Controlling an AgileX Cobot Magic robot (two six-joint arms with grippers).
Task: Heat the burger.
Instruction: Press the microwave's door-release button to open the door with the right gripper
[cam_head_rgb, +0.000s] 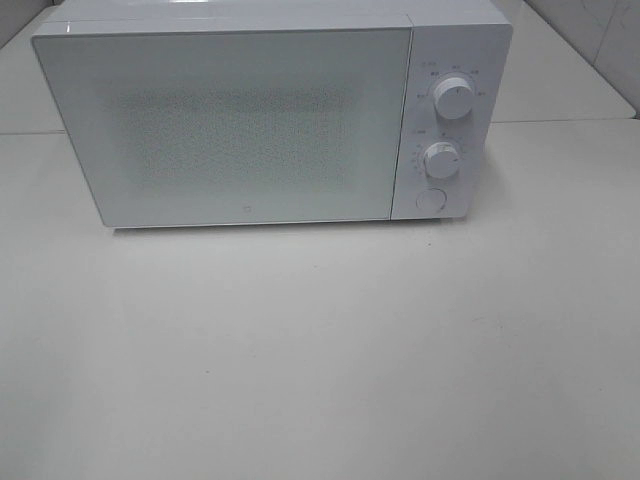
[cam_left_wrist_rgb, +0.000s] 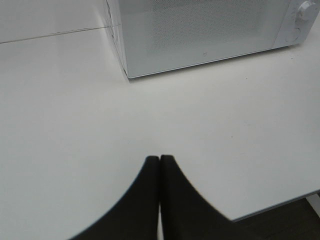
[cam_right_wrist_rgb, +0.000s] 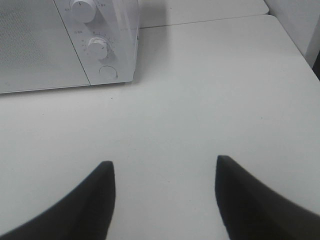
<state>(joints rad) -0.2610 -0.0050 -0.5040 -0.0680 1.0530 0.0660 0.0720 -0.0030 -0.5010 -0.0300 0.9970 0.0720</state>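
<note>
Both over table (cam_left_wrist_rgb: 55, 125): left tool (cam_left_wrist_rgb: 160, 159) together, right tool (cam_right_wrist_rgb: 163, 169) apart; microwave (cam_head_rgb: 455, 40) interior obscured behind door (cam_head_rgb: 230, 125).

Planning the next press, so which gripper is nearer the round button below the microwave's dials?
Right. The right gripper, open, points toward the round button close ahead. The left gripper, shut, faces the opposite front corner of the microwave, farther off.

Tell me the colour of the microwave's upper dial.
The upper dial is white, like the microwave; the exterior high view shows it best.
</note>
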